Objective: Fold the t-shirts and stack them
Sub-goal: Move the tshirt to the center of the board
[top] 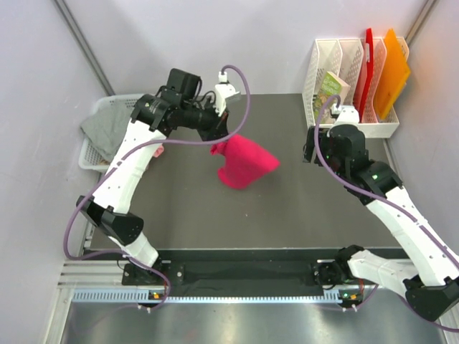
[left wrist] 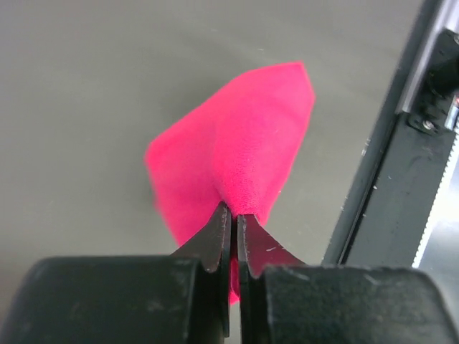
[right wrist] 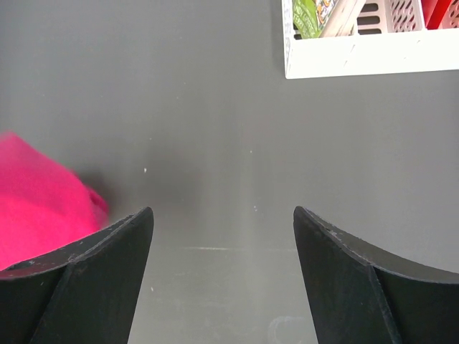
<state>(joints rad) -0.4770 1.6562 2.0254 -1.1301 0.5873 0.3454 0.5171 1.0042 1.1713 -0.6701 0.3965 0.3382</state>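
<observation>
Above the middle of the table [top: 287,215], the crimson t-shirt [top: 244,163] hangs bunched from the left fingers [left wrist: 219,240], which are pinched tight on a fold at its top. Whether its lower edge touches the surface I cannot tell. Off to its right, the right fingers [right wrist: 344,272] stand wide apart over the table with nothing between them. A grey t-shirt [top: 107,129] lies in the basket [top: 90,154] at the far left. The step in hand looks like bringing this shirt out to be spread, with no folding done yet. Next, the left fingers would need to open and let the cloth fall onto the table so the shirt can be laid flat.
</observation>
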